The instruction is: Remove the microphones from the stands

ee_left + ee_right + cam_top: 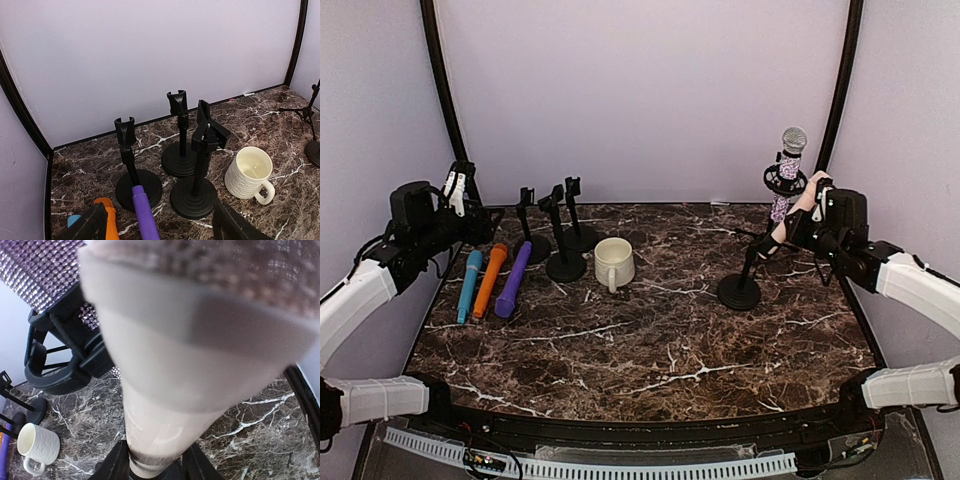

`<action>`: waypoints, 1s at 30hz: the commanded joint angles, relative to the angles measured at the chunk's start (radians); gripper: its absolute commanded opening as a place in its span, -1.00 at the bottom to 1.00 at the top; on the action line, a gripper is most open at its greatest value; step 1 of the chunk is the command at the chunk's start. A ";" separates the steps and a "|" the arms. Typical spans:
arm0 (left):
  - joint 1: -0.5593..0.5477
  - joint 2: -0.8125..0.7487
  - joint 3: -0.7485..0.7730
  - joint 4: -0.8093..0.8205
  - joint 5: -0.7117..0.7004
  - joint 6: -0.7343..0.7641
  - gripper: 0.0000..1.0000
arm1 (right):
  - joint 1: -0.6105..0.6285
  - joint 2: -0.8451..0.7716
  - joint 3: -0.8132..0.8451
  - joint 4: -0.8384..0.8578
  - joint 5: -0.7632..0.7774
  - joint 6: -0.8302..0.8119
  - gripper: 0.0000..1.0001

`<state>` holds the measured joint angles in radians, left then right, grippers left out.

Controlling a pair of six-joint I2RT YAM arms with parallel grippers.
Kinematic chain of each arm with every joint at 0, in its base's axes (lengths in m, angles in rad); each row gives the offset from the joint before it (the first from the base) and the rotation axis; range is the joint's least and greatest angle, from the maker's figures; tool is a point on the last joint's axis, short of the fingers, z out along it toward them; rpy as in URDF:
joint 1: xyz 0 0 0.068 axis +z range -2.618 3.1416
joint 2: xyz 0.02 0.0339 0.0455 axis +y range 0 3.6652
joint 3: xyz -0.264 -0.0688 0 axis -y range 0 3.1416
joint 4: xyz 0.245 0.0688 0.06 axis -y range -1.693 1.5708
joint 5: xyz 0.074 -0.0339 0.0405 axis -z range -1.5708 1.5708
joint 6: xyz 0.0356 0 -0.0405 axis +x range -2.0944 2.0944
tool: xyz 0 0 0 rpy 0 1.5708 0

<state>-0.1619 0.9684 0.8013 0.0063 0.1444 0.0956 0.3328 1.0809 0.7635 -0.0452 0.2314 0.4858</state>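
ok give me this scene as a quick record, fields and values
microphone: sparkly, seated in the clip of the stand
right gripper: shut on a plain pale-pink microphone
left gripper: open, holding nothing
empty stands: three, back left
lying flat: blue mic, orange mic, purple mic
mug: white, upright, beside the empty stands

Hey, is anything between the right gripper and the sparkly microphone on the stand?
Yes, a pale-pink microphone. The right gripper is already on that one, fingers touching both sides in the wrist view. The sparkly one is behind it, in the stand's black clip ring.
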 commanded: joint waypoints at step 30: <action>-0.432 0.077 0.024 0.080 0.068 -0.080 0.48 | 0.145 -0.332 -0.095 -0.169 0.059 0.107 -0.07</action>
<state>-0.5472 1.0183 0.7959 0.0399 0.1696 0.0757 0.4900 0.7952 0.6247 -0.1158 0.1501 0.5701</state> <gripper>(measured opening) 0.737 0.382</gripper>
